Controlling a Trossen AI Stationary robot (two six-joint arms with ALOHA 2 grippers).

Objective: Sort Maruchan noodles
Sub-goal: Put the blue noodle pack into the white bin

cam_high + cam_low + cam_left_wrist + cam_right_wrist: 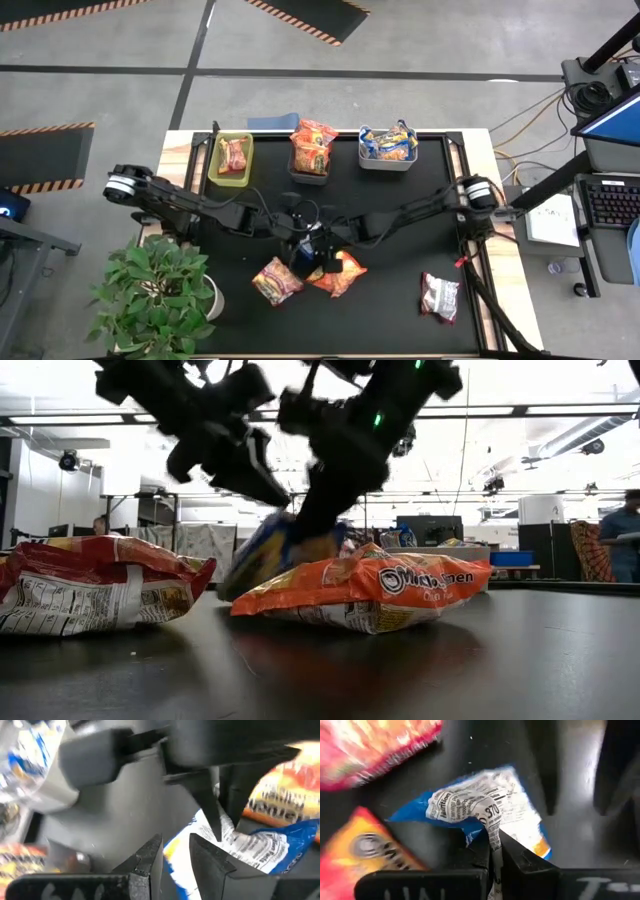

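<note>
1. High view: both arms meet at mid-counter (400, 300). The right end effector (318, 262) and the left end effector (296, 246) sit over a blue packet (305, 262), which is mostly hidden under them. An orange packet (341, 273) touches it on one side; a red packet (277, 281) lies just beside on the other; a silver packet (439, 296) is well apart, near the right edge. At the far edge stand three bins: a green bin (217, 170) with one red packet, a mesh bin (307, 177) with orange ones, and a white bin (387, 160) with blue ones. So the sort looks to be by colour, and blue likely goes to the white bin.

2. Low view: the blue packet (262, 555) is tilted up off the counter (400, 670), one end raised behind the orange packet (370, 592). The red packet (95, 595) lies flat. It looks like a lift just starting.

3. Left wrist view: the left end effector (176, 851) stands slightly parted right at the blue packet (250, 851), not gripping. Probably it is there to steady or take over.

4. Right wrist view: the right end effector (493, 851) is clenched on a crinkled edge of the blue packet (485, 805). An edge pinch suits a flat wrapper, but the hold is thin and slip is a risk.
</note>
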